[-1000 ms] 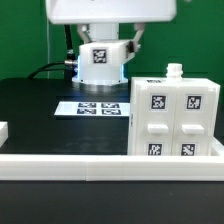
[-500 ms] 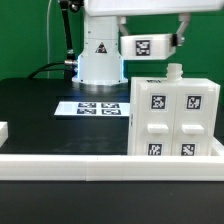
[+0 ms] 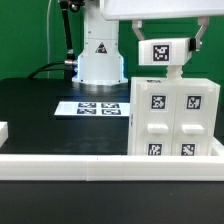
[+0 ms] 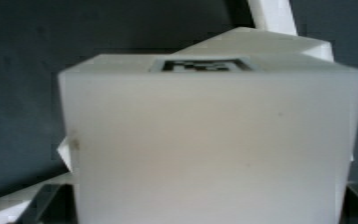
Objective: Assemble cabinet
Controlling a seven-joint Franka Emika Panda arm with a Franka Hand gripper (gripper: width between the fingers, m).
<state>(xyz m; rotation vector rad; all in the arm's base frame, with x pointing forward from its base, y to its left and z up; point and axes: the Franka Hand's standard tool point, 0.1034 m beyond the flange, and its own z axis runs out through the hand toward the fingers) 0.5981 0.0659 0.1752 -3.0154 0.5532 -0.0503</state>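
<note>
The cabinet is a large white box with two doors and four tags on its face, standing at the exterior view's right on the black table. A small white peg sticks up from its top. My gripper hangs just above that top and is shut on a smaller white tagged panel piece, with a finger on each side of it. In the wrist view the held piece fills most of the picture, its tag on the far face. Part of the cabinet shows beyond it. The gripper shows only as dark fingers at the lower corners.
The marker board lies flat mid-table. The white robot base with a triangle sticker stands behind it. A white rail runs along the front edge. A white block edge shows at the exterior view's far left.
The gripper has carried the tagged panel piece toward the exterior view's right, from in front of the robot base to just above the cabinet's top.
</note>
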